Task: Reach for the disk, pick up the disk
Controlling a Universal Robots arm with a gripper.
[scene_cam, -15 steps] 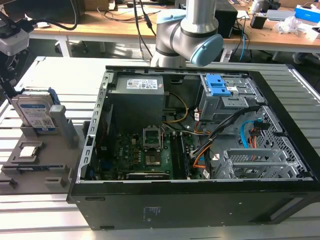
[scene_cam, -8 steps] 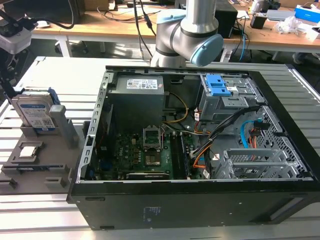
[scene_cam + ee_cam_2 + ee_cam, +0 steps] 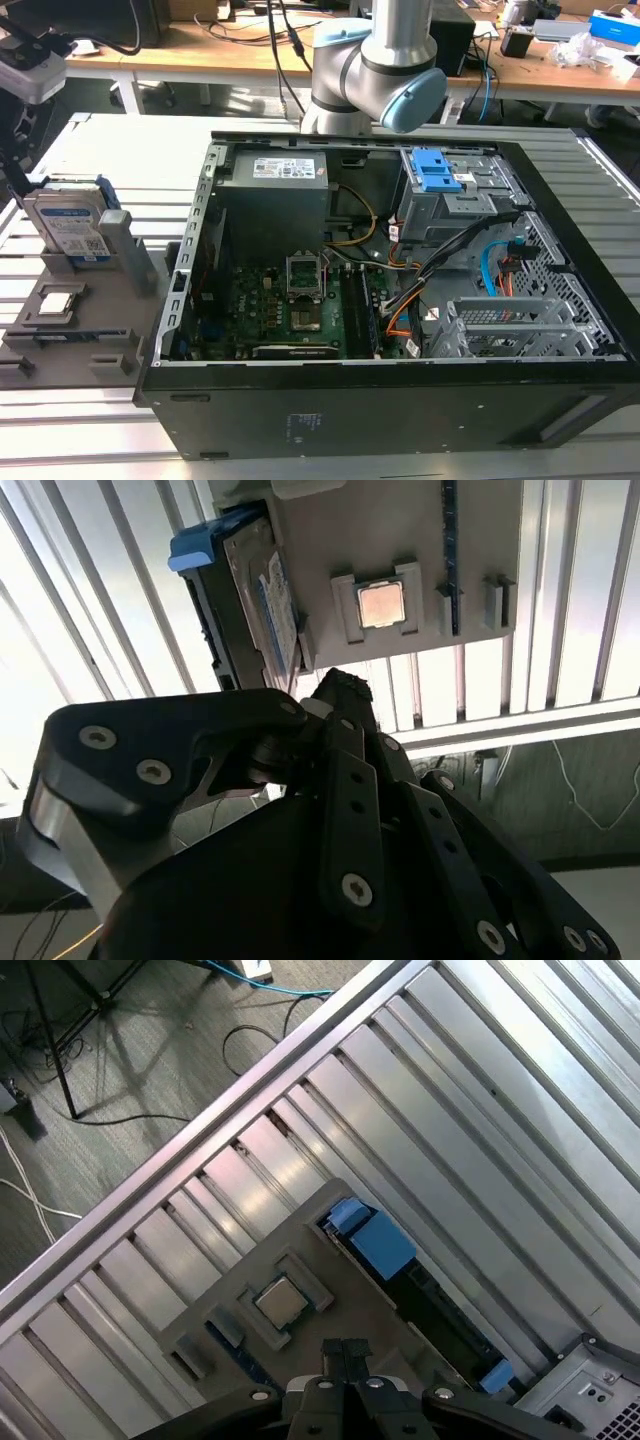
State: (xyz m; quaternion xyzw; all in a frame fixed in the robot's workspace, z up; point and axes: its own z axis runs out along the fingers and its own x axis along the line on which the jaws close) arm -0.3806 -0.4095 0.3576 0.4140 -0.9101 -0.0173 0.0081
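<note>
Slatted metal table (image 3: 70, 425) carried an open computer case (image 3: 350, 420) and a grey tray (image 3: 108, 325).
The disk (image 3: 68, 225) stood on edge in the tray, at the exterior view's left of the case; in the first wrist view the gripper (image 3: 346, 1350) hovered over the tray, fingers closed on nothing.
</note>
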